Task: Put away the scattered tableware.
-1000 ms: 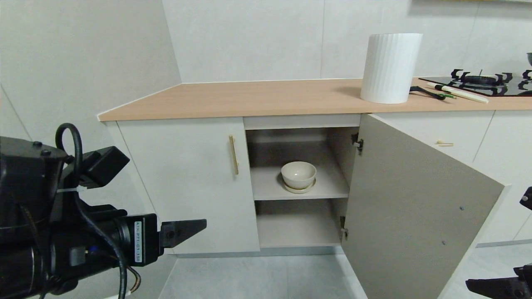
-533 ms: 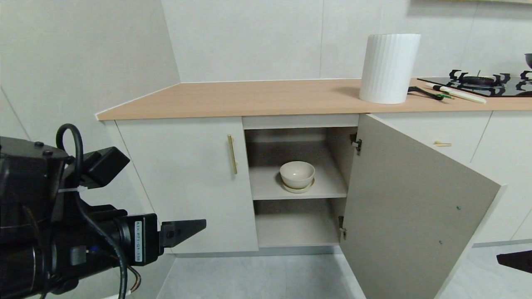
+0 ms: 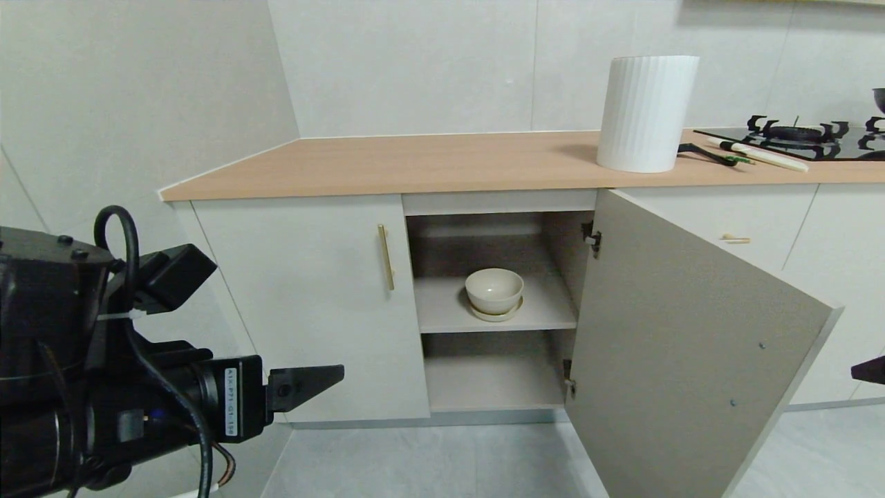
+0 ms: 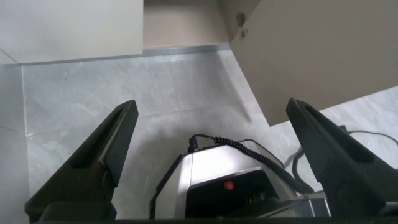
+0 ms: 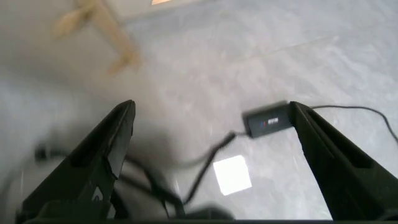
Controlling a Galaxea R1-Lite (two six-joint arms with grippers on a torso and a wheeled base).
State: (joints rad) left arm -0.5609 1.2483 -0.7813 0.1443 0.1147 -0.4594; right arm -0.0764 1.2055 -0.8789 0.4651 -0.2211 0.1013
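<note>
A cream bowl sits on a small plate on the middle shelf of the open cabinet. On the worktop by the hob lie a pale long utensil and a black-handled one. My left gripper hangs low at the left, in front of the shut cabinet door; in the left wrist view the left gripper is open with nothing held between its fingers. At the far right edge shows a sliver of my right gripper. The right gripper is open above the floor, holding nothing.
The cabinet door swings wide open to the right, between the shelves and my right arm. A tall white ribbed cylinder stands on the wooden worktop. A black hob is at the far right. A black adapter with its cable lies on the floor.
My right gripper has shifted along the right edge of the head view, from the bottom corner to a little above it. The head view shifted slightly. Left arm and bowl are unmoved.
</note>
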